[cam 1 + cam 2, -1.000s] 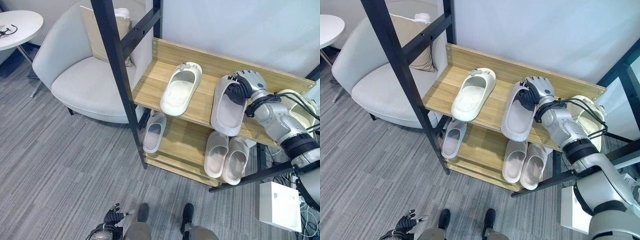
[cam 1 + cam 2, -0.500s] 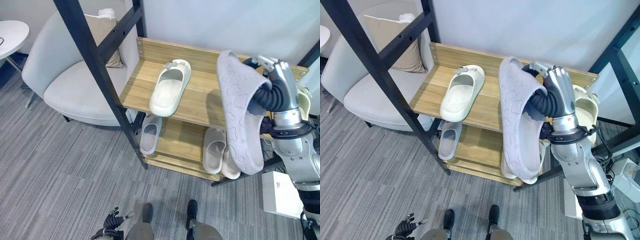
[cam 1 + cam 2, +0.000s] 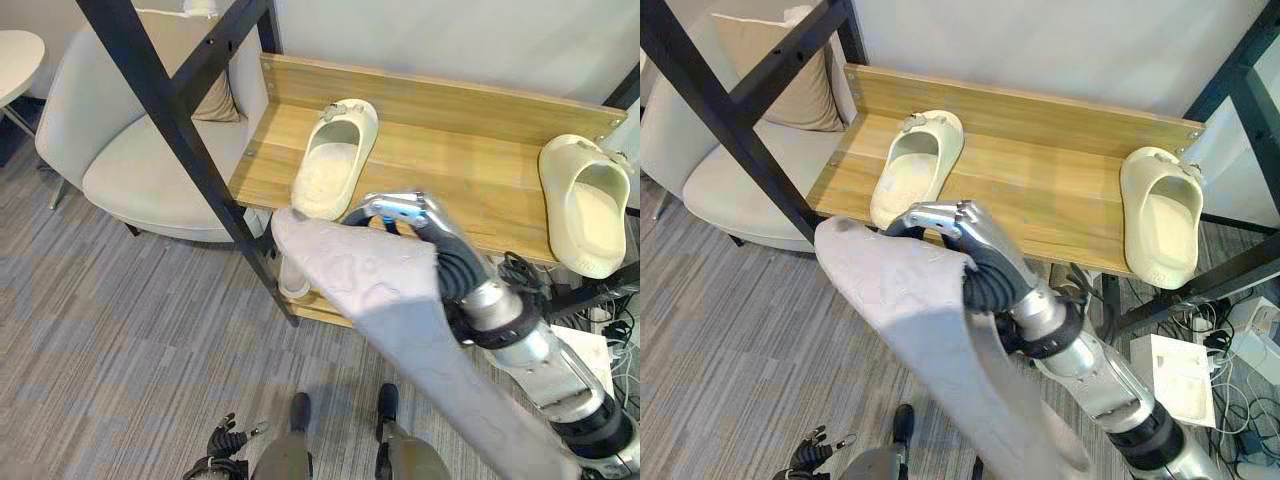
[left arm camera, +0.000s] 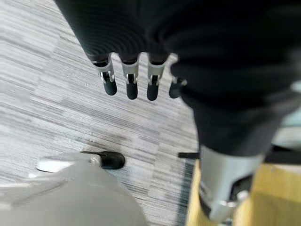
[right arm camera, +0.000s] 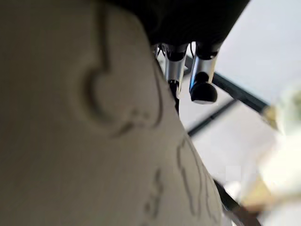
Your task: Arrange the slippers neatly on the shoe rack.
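Note:
My right hand (image 3: 432,243) is shut on a pale grey slipper (image 3: 400,330), curled over its rim. It holds the slipper sole up and slanting, high in front of the wooden shoe rack (image 3: 450,170). The embossed sole (image 5: 94,141) lies close under the fingers (image 5: 200,70) in the right wrist view. One cream slipper (image 3: 335,160) lies on the top shelf at the left. A second cream slipper (image 3: 590,205) lies at the shelf's right end. The held slipper hides most of the lower shelf. My left hand (image 4: 129,84) hangs open over the carpet, low at the front (image 3: 225,440).
A black slanted frame post (image 3: 170,110) crosses the rack's left side. A grey armchair (image 3: 140,170) with a beige cushion (image 3: 215,95) stands to the left, and a round white table (image 3: 15,55) beyond it. A white box (image 3: 1180,365) and cables lie on the floor at the right.
My right hand lifted the grey slipper off the top shelf, stood it upright, then swung it left in front of the rack. The camera has also shifted.

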